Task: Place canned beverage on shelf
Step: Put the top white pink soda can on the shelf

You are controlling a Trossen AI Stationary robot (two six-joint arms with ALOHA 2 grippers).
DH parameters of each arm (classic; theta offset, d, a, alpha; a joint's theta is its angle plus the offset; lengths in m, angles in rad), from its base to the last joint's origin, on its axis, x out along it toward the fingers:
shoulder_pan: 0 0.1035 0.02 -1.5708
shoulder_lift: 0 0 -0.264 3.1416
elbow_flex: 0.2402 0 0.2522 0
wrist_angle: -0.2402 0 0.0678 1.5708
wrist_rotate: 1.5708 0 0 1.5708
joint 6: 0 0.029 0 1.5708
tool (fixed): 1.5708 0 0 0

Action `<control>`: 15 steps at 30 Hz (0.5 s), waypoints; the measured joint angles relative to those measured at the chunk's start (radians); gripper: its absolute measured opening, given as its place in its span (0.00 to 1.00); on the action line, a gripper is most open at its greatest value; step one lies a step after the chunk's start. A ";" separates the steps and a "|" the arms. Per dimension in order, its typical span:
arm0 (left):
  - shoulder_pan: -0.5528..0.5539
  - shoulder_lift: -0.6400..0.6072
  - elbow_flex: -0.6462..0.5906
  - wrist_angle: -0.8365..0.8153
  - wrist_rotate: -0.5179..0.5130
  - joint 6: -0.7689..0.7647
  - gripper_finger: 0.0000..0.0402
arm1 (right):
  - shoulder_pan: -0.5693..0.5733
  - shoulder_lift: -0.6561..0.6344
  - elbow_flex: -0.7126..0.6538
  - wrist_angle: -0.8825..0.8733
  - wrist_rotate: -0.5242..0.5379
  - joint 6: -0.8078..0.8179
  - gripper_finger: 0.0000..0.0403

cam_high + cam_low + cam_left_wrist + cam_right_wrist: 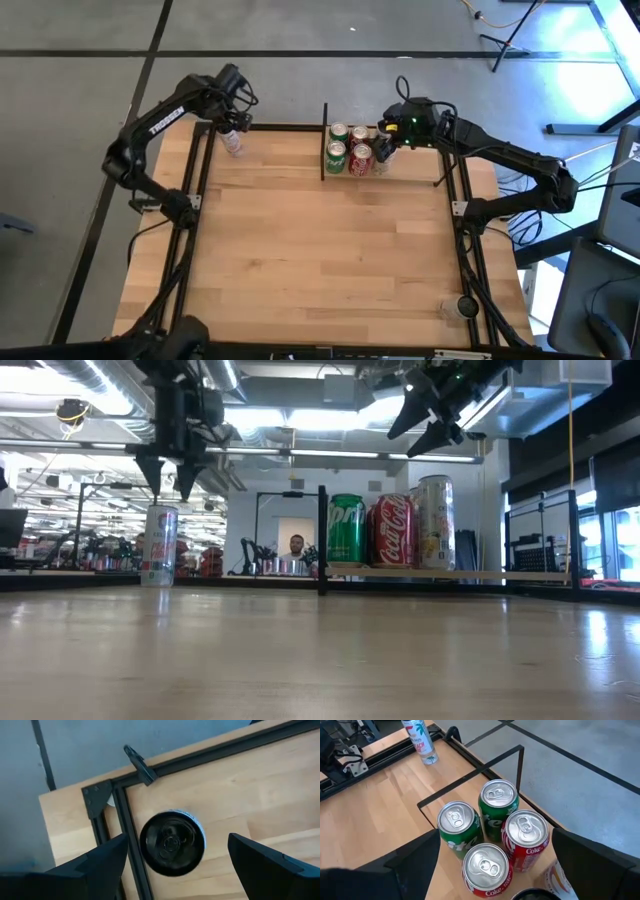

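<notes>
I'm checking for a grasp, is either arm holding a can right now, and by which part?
Nothing is held. The left gripper hangs open above the slim can; the right gripper hangs open above the shelf's cans.

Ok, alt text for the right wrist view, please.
Looking down past the open right gripper at four upright cans on the shelf: two green cans behind, two red cans in front, with a pale can partly visible beside them. A slim white can stands farther off on the table.
</notes>
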 joint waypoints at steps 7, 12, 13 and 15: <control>0.031 0.048 0.000 -0.002 0.025 0.020 0.82 | 0.000 0.000 0.000 -0.001 0.000 -0.009 0.92; 0.030 0.077 0.000 -0.028 0.026 0.041 0.82 | 0.000 0.000 0.000 -0.001 -0.032 -0.047 0.92; 0.031 0.087 0.000 -0.031 0.023 0.042 0.82 | 0.000 0.000 0.000 -0.002 -0.032 -0.052 0.92; 0.039 0.106 0.000 -0.031 0.024 0.045 0.82 | 0.000 0.000 0.000 0.000 -0.033 -0.055 0.92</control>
